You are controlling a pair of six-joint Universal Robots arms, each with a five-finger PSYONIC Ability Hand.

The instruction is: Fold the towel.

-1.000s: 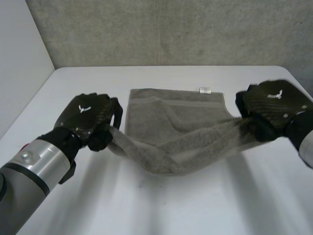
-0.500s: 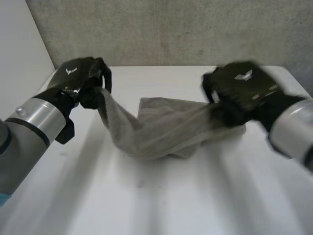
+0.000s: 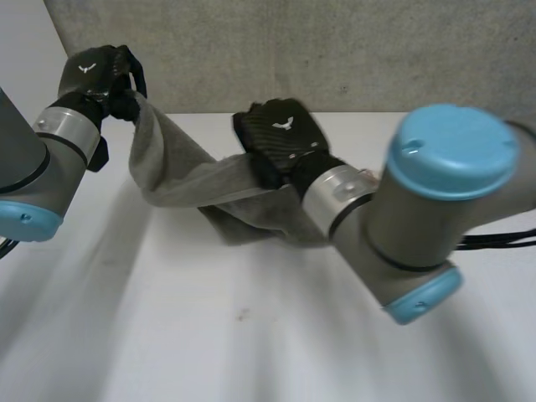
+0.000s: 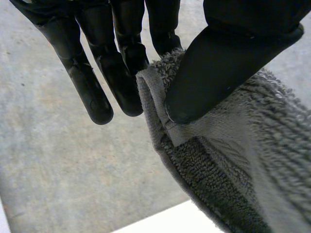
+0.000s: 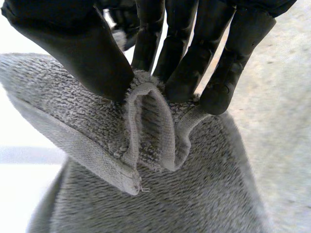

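Observation:
A grey towel [image 3: 197, 180] hangs stretched between my two hands above the white table [image 3: 167, 335], sagging in the middle, with its lower part bunched on the table [image 3: 251, 224]. My left hand [image 3: 94, 74] is raised high at the far left and pinches one corner of the towel [image 4: 160, 97] between thumb and fingers. My right hand [image 3: 276, 134] is over the middle of the table; it pinches another towel corner [image 5: 146, 126], the hem folded between its thumb and fingers.
A grey concrete wall [image 3: 335, 50] stands behind the table. My right arm's elbow with its light-blue cap [image 3: 452, 151] reaches across the table's right half. The near part of the table is bare white.
Both hands have lifted the towel's corners off the table. The left hand rose up and to the left; the right hand swung left toward the table's middle. The towel has left its flat spread.

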